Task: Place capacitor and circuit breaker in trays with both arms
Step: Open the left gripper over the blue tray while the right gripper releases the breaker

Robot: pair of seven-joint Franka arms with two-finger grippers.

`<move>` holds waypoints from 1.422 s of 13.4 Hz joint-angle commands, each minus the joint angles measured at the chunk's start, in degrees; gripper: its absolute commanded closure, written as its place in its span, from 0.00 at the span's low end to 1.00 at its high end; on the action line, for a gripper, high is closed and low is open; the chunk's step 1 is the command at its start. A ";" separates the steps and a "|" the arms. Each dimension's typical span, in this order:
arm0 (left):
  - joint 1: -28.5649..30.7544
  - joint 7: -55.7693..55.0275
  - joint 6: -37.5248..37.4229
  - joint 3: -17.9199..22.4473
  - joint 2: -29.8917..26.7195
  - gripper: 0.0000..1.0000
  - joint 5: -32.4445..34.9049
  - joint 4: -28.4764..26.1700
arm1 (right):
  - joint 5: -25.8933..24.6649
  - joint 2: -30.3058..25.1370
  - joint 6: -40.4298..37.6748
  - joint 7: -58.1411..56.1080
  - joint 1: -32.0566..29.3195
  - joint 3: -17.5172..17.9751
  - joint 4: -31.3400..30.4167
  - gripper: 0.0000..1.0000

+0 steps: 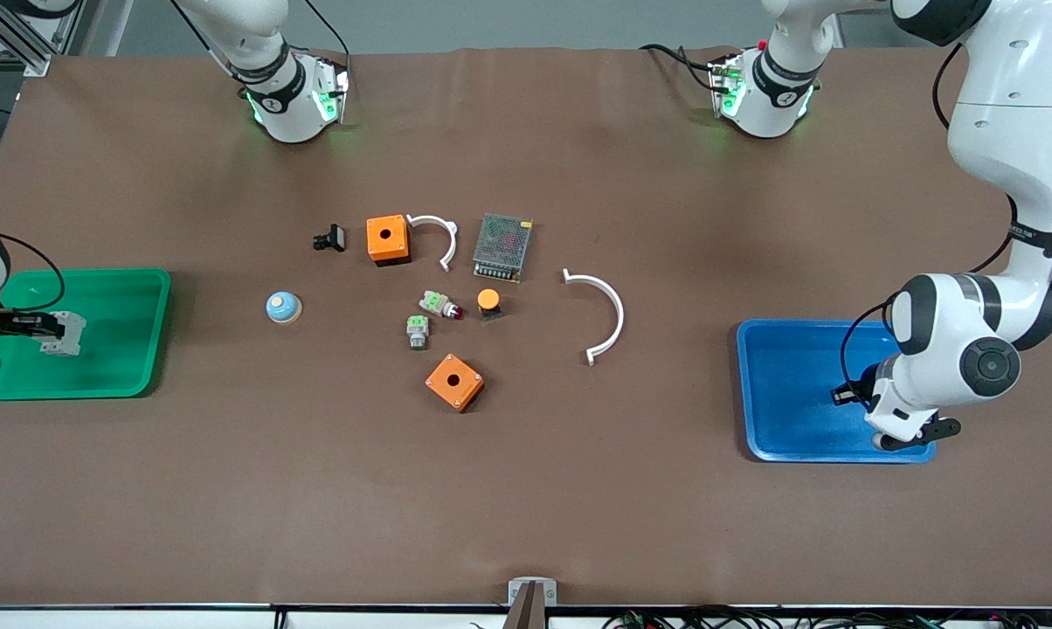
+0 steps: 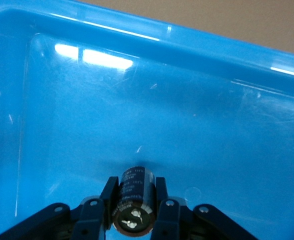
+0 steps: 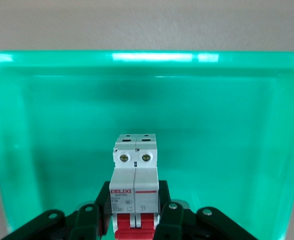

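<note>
On the desk (image 1: 526, 489), the right end effector (image 1: 32, 328) hung over the green tray (image 1: 133, 288) clamped on the circuit breaker (image 3: 135, 185), while the left end effector (image 2: 135, 210) was over the blue tray (image 2: 17, 100), pinching the capacitor (image 2: 134, 200). The likeliest trouble was at release: the round capacitor could roll across the slick tray floor, or the breaker topple if dropped from height. The orange boxes (image 1: 387, 238), white clips (image 1: 603, 314) and other parts lay mid-desk, close together, blocking nothing.
</note>
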 commanded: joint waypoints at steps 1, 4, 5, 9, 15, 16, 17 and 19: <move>1.38 2.76 1.91 -0.46 -0.28 0.65 1.06 -0.68 | -0.96 1.86 0.17 -0.52 -1.35 1.33 2.26 0.83; 1.65 3.03 1.92 -0.55 -0.36 0.00 0.79 -0.07 | -0.96 2.13 0.70 -0.43 -1.35 1.33 2.26 0.63; 1.65 3.81 1.83 -0.46 -0.79 0.00 0.88 0.37 | -1.04 1.95 0.61 -0.43 -1.35 1.33 2.26 0.19; 1.47 3.91 -2.20 -0.81 -7.81 0.00 0.88 2.82 | -0.96 -4.35 -3.85 -0.08 -0.56 1.68 2.35 0.00; 1.29 7.85 -19.14 -4.66 -17.83 0.00 0.44 11.35 | 3.35 -22.63 -26.96 7.19 4.61 2.29 1.30 0.01; 1.39 8.04 -22.31 -5.20 -20.63 0.00 0.27 11.45 | 3.35 -25.71 -28.99 9.82 6.62 2.29 0.25 0.01; 1.39 8.47 -24.43 -5.30 -23.10 0.00 0.44 11.53 | 3.35 -28.78 -29.44 11.59 8.56 2.29 -1.59 0.01; 1.47 10.75 -31.88 -5.39 -28.72 0.00 -1.57 11.53 | 3.61 -34.59 -29.45 15.89 12.34 2.29 -6.33 0.01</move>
